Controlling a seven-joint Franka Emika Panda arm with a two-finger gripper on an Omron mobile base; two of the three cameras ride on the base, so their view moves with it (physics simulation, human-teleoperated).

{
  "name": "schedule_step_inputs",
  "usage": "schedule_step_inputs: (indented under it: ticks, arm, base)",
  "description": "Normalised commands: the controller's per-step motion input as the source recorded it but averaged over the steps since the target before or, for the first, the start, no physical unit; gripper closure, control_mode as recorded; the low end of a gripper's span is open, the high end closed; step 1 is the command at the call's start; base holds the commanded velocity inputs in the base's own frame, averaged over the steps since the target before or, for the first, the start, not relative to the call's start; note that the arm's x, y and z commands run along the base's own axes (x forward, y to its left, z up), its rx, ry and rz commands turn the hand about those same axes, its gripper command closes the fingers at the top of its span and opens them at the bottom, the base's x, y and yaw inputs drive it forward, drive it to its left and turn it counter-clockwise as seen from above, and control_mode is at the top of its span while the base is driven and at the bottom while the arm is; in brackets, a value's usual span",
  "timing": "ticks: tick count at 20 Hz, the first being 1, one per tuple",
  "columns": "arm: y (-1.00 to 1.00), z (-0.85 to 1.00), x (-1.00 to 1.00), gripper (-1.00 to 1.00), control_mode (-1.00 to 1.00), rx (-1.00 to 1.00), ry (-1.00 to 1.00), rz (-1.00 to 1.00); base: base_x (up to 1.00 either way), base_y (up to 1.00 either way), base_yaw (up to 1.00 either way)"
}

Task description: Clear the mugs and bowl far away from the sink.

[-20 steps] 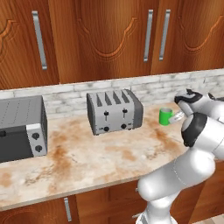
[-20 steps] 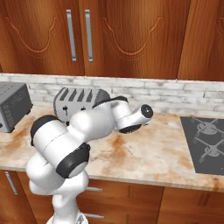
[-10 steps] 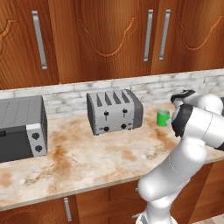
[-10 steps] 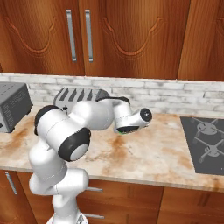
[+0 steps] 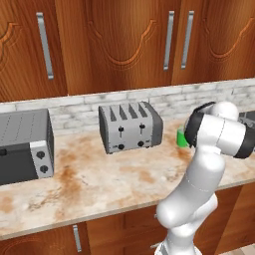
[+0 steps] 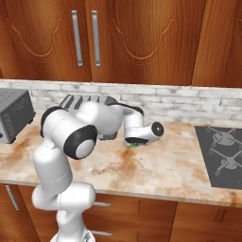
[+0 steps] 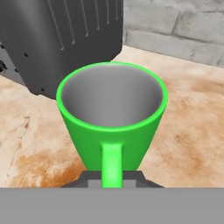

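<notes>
Gripper [image 7: 112, 180], jaws nearly closed on handle of green mug [image 7: 113, 116], holds it upright just above counter [image 7: 188, 140], prob. to carry it off w/o tipping. Toaster [image 7: 61, 35] stands behind mug at 11 o'clock; brick backsplash [image 7: 183, 22] beyond at 1 o'clock.

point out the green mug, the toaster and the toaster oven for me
green mug [image 7: 111, 131], hand view, front wall above the handle
toaster [image 5: 130, 127], left base view, front face
toaster oven [image 5: 22, 147], left base view, front door
</notes>
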Motion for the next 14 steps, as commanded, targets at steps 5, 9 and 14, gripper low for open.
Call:
schedule_step_inputs:
  ticks: [5, 9, 14]
  arm:
    - [0.00, -0.14, 0.05, 1.00, -1.00, 0.00, 0.01, 0.00]
    - [0.00, -0.16, 0.03, 1.00, -1.00, 0.00, 0.01, 0.00]
    - [0.00, -0.23, 0.00, 1.00, -1.00, 0.00, 0.00, 0.01]
  base:
    - [0.00, 0.00, 0.00]
    - [0.00, 0.00, 0.00]
    - [0.00, 0.00, 0.00]
